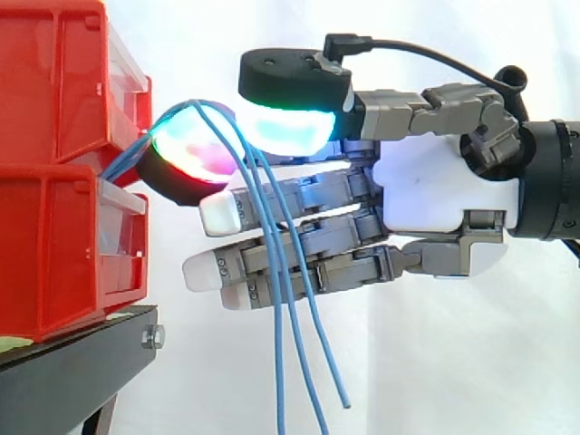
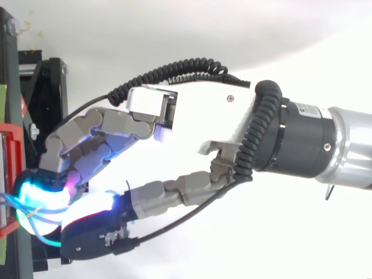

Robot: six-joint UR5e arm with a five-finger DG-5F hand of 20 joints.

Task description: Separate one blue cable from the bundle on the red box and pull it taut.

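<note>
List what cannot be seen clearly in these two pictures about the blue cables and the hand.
1. Side view: two blue cables run past the bottom edge; their ends are cut off.
2. Side view: the cables' start is hidden between the red bins.
3. Top view: the glow of the hand's pads blurs how many cables they pinch.

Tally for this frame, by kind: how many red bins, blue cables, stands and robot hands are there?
red bins: 2, stacked
blue cables: 3 strands hanging down
black stand: 1
hand: 1
Total: 7
</note>
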